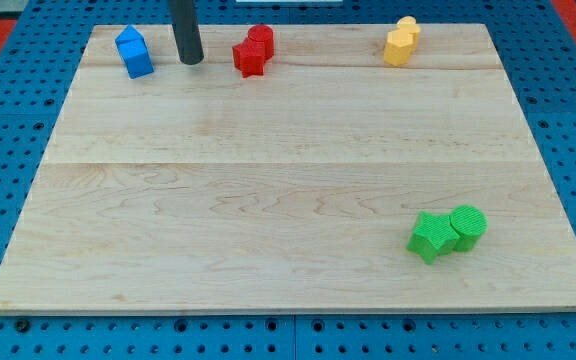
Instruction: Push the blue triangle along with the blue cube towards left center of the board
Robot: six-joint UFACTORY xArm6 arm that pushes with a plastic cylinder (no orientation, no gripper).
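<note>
Two blue blocks stand pressed together at the view's top left: a blue triangle [129, 42] behind and a blue cube [139, 62] in front. My tip [191, 60] rests on the board just to the right of them, with a small gap, roughly level with the blue cube. It lies between the blue pair and the red blocks.
A red cylinder [261, 39] and a red star [248, 59] touch each other at the top centre. Two yellow blocks [401, 42] sit at the top right. A green star [429, 237] and a green cylinder [467, 225] sit at the bottom right. The wooden board [268, 190] lies on a blue pegboard.
</note>
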